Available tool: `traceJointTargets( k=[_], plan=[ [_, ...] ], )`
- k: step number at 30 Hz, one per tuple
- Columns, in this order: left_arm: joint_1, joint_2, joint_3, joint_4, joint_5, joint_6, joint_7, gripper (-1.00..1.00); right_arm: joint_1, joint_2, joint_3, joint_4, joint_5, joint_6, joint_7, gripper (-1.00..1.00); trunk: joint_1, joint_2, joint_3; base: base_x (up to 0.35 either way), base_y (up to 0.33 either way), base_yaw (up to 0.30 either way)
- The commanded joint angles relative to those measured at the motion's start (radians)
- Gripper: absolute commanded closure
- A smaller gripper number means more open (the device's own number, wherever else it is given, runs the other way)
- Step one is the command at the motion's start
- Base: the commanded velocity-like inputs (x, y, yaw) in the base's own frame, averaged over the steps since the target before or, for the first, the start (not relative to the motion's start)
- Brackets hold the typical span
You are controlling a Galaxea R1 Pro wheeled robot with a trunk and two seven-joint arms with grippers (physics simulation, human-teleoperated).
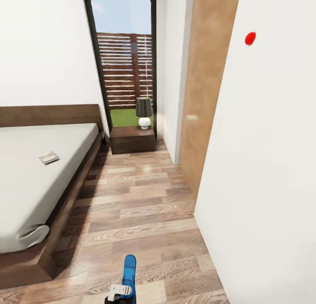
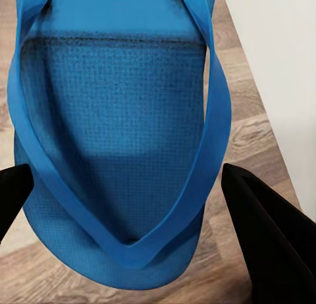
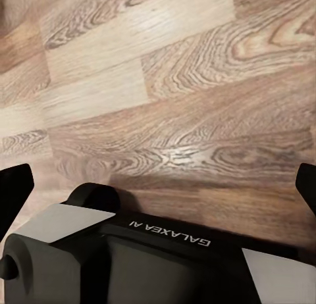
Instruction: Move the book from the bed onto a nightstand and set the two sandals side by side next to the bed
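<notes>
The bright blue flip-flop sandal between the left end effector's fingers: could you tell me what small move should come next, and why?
Probably carry the bright blue flip-flop sandal forward-left toward the bare wood-plank floor beside the dark-framed bed; the left end effector holds it above the floor, apart from the bed.

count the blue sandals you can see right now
1. One blue sandal is low in the head view over the wood floor, and it sits between the left gripper's fingers in the left wrist view. The second sandal may be out of frame.
</notes>
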Motion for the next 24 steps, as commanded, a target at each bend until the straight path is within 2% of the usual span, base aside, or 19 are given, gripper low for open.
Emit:
traceJointTargets(
  k=[1,24],
  plan=[
    [-0.001,0.000,0.000,0.001,0.006,-0.002,-0.003,1.00,0.000,-0.001,0.008,-0.002,-0.011,0.007,0.002,-1.00,0.000,0.000,-0.001,0.153,0.000,0.003],
    [-0.001,0.000,0.002,0.001,0.007,-0.002,-0.003,1.00,0.000,0.000,0.008,-0.002,-0.011,0.007,0.002,-1.00,0.000,0.000,-0.001,0.254,-0.011,0.000]
  ],
)
